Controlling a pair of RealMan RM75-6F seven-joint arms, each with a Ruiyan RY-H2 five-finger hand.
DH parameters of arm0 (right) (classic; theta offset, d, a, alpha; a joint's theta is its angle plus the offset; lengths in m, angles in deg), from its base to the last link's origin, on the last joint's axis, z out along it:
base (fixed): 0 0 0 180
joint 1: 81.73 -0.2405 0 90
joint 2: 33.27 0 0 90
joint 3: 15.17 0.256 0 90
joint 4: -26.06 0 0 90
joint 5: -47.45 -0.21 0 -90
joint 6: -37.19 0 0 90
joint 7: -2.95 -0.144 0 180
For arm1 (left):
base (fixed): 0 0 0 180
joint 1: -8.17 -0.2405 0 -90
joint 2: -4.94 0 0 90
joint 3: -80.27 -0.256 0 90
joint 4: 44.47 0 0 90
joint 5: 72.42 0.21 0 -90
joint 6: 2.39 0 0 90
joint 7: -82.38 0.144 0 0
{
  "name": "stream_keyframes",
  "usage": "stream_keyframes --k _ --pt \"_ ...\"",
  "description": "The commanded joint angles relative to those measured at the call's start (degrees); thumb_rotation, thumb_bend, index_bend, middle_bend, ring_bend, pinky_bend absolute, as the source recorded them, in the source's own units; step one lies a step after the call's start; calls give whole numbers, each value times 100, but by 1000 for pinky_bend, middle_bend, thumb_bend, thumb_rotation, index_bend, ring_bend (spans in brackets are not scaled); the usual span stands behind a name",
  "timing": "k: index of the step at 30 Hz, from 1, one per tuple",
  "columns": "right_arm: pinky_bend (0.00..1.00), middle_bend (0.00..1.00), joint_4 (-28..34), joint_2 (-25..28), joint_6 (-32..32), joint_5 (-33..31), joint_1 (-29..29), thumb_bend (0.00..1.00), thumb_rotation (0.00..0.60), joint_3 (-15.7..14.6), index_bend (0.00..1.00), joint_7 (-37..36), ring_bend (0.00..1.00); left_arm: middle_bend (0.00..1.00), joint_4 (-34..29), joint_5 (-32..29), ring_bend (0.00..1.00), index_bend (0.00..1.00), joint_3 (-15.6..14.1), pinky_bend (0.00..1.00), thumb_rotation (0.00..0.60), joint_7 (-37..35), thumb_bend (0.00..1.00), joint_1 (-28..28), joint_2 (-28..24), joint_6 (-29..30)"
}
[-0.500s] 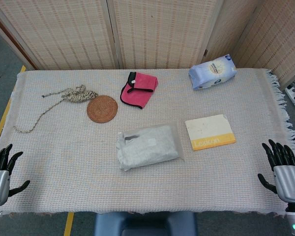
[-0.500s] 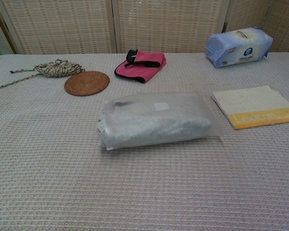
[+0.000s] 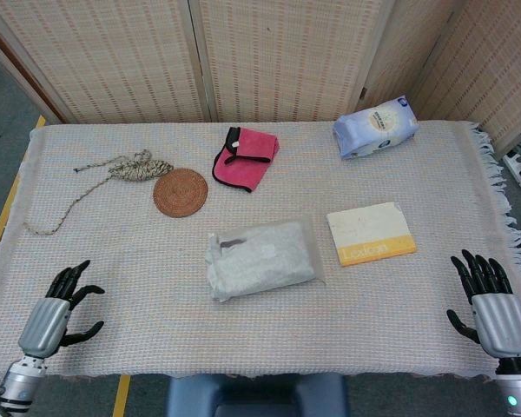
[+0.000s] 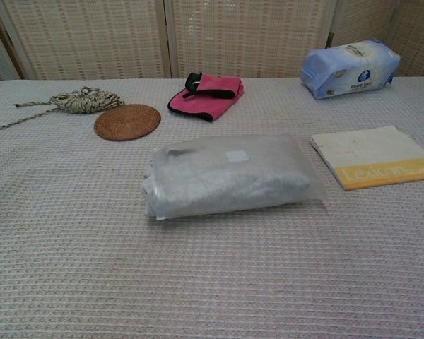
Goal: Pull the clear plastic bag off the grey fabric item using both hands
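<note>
Sitting untouched on the worktop point(image 3: 113, 261), the clear plastic bag point(image 3: 262, 258) looks slippery, its grey fabric item point(image 4: 219, 185) soft; both robot hands, left point(image 3: 59, 307) and right point(image 3: 491, 301), hover empty, fingers spread—pinch opposite ends.

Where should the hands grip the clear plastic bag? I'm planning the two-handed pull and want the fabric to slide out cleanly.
Probably at its flat, empty right end: the clear plastic bag has a thin flap there past the grey fabric item, so the right hand can pinch film alone, coming from the right. The left hand could take the bunched left end, where the fabric bulges.
</note>
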Motion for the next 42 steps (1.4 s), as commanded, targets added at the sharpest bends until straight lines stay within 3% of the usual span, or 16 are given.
stream_keyframes --k 1,11,20,29,42 --pt "0 0 -1 -4 25 -21 -9 215 600 4 0 7 0 19 903 307 0 415 129 0 600 -182 308 412 866 -180" --pt "0 0 -14 26 91 -81 -39 215 600 30 0 -63 0 37 2055 429 0 444 335 0 600 -346 304 805 2076 30" --pt "0 0 -11 34 222 -147 -86 216 600 26 0 -69 0 68 3134 613 0 481 288 0 600 -574 377 1140 3045 231" --pt "0 0 -13 42 367 -232 -143 216 600 26 0 -51 0 74 3762 539 0 487 329 0 600 -619 381 1491 3604 105" --pt "0 0 14 90 405 -328 -152 215 600 44 0 -95 0 88 4203 400 0 502 321 0 600 -690 399 1713 4091 159"
